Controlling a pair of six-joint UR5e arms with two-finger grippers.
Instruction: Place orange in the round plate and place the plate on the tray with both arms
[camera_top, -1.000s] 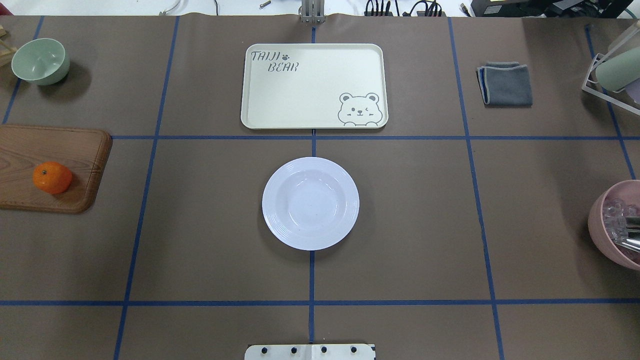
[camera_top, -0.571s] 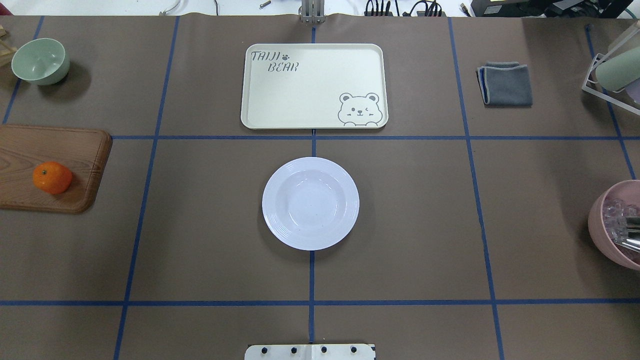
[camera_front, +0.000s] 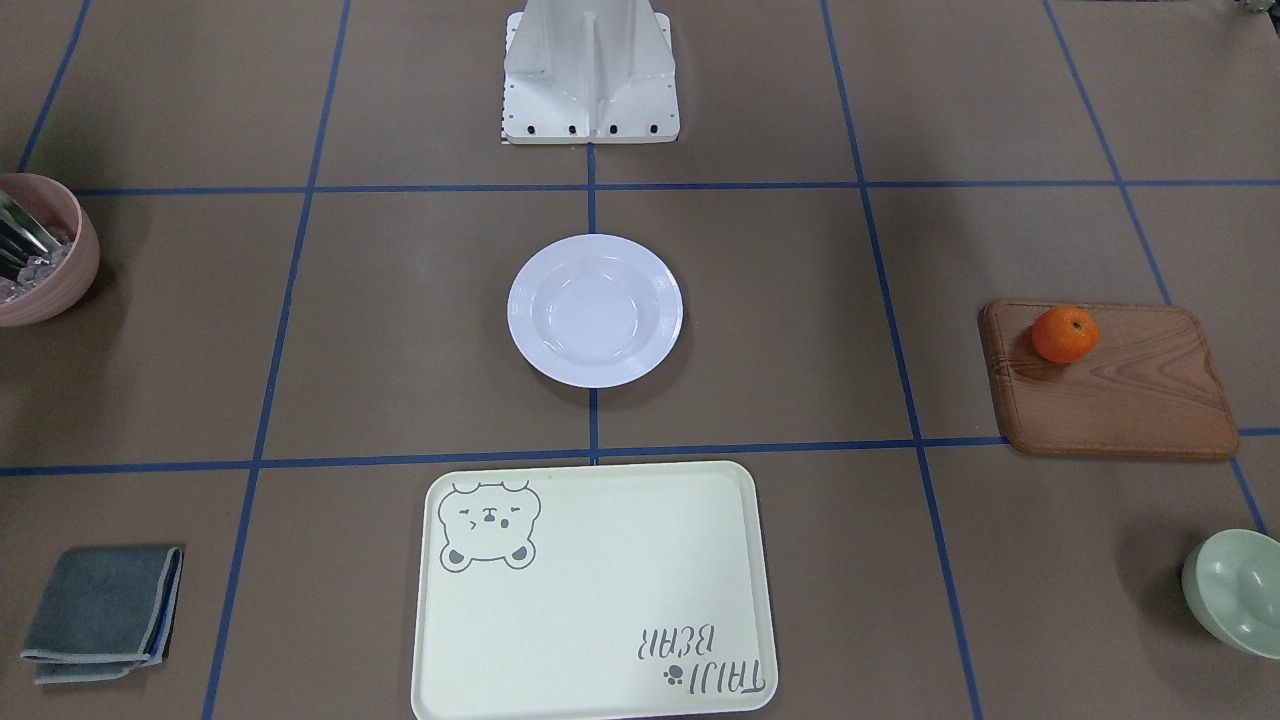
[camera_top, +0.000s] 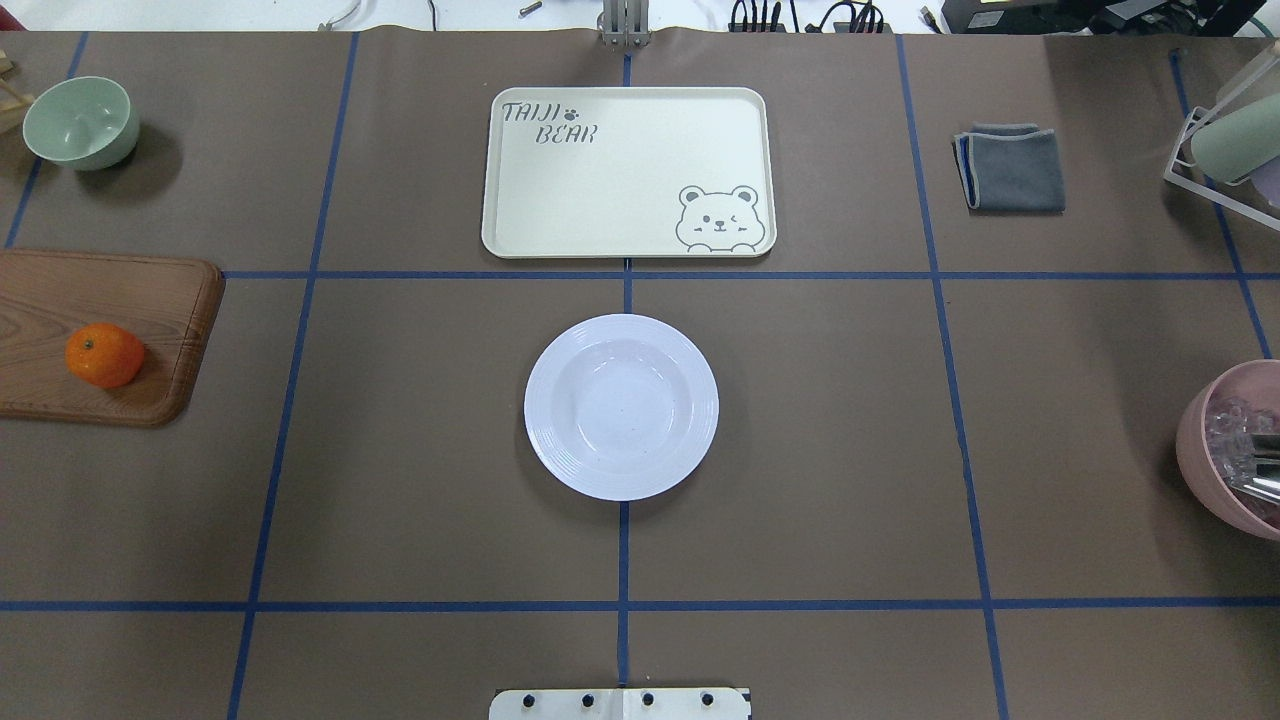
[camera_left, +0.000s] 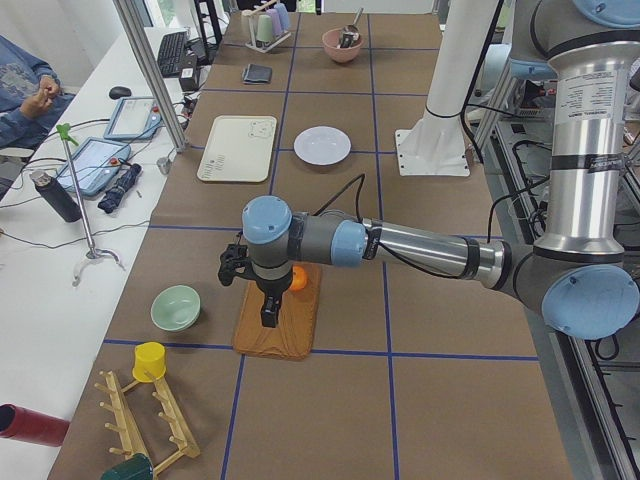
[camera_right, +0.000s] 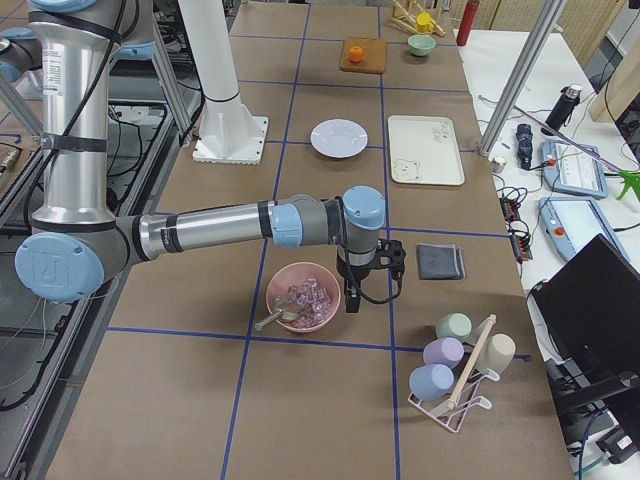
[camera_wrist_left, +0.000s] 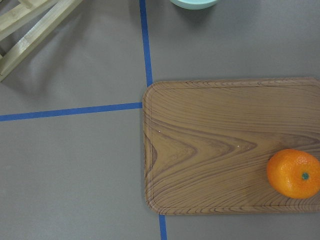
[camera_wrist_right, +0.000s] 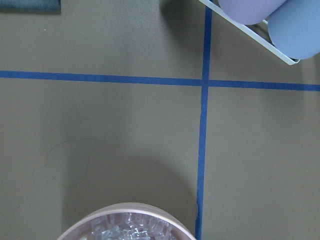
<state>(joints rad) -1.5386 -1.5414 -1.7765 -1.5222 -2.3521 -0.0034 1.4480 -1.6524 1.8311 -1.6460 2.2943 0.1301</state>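
The orange (camera_top: 104, 355) lies on a brown wooden board (camera_top: 60, 300) at the table's left; the left wrist view shows this orange (camera_wrist_left: 293, 173) near the board's corner. The empty white round plate (camera_top: 621, 406) sits mid-table, and the cream tray (camera_top: 625, 170) lies empty just beyond it. In the exterior left view my left gripper (camera_left: 268, 312) hangs over the board close to the orange (camera_left: 298, 279). The exterior right view shows my right gripper (camera_right: 352, 298) beside the pink bowl (camera_right: 303, 297). I cannot tell whether either gripper is open or shut.
A pale green bowl (camera_top: 80, 122) stands at the far left. A folded grey cloth (camera_top: 1012, 168) lies at the far right, beyond a pink bowl (camera_top: 1235, 450) of ice cubes with a metal utensil in it. A cup rack (camera_top: 1225, 140) stands at the right edge. The robot's base (camera_front: 590, 70) is on the near side of the plate.
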